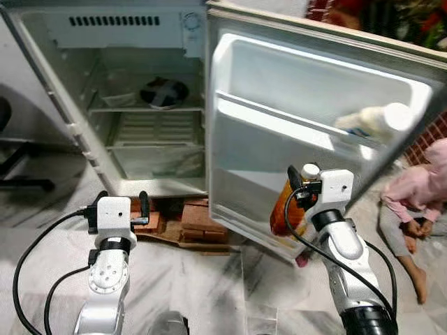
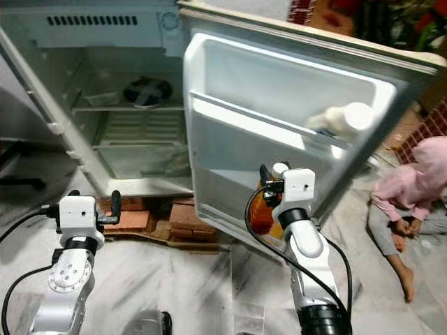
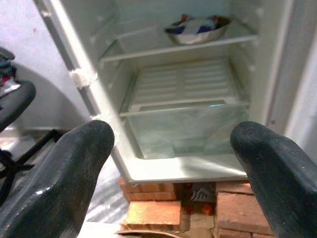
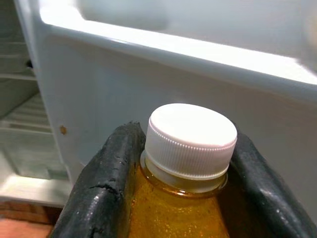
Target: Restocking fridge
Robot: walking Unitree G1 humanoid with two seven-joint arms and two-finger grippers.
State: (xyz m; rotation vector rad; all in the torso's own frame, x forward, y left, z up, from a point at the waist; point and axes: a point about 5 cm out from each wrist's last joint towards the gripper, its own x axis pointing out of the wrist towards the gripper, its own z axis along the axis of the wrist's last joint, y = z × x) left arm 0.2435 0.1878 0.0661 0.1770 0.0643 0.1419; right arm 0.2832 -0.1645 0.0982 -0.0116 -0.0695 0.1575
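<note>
Marble floor, open fridge on bricks. Right gripper fingers clamped on amber bottle below its white cap, against the door's lower inner face. Left gripper fingers apart, empty, facing the fridge base. White bottle lies in door shelf.

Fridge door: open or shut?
Open. The door is swung wide, showing its inner shelves and the fridge interior with a bowl inside.
</note>
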